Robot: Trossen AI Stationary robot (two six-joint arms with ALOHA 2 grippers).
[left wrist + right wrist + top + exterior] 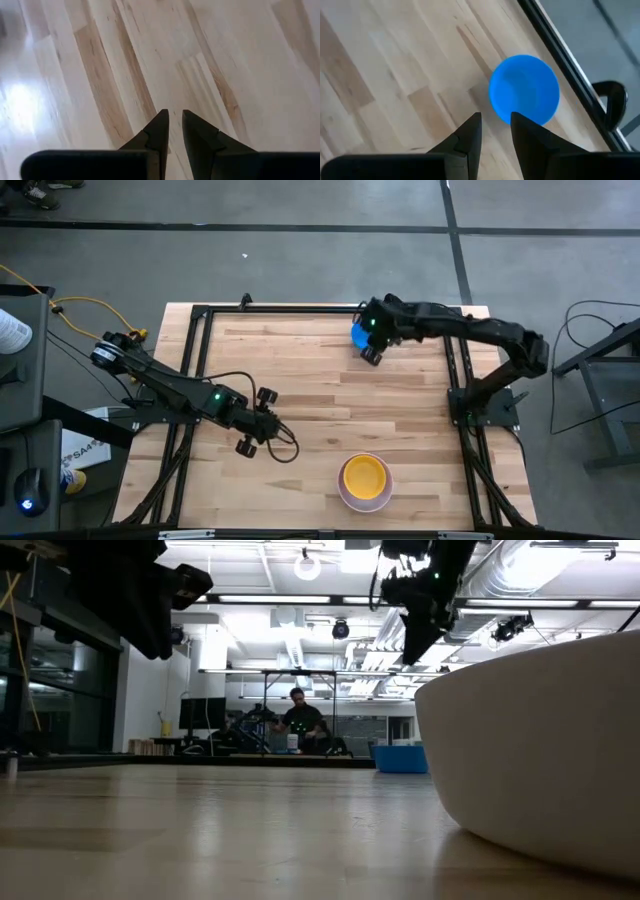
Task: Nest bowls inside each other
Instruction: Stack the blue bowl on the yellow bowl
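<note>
A blue bowl (357,335) (524,89) rests on the wooden table near its far edge. My right gripper (372,352) (495,120) hangs above it, open, with its fingertips over the bowl's near rim; in the low view it (415,630) is well clear of the bowl (400,758). A yellow bowl (363,475) sits nested in the larger pale pink-purple bowl (345,498) (540,760) near the table's front edge. My left gripper (268,425) (175,122) hovers over bare wood left of the middle. A narrow gap shows between its fingers, and nothing is in it.
A black metal frame (200,320) runs along the table's left, far and right sides, close behind the blue bowl. A cable (285,450) loops below the left wrist. A person (300,720) sits at a bench far behind the table. Bare wood lies between the two arms.
</note>
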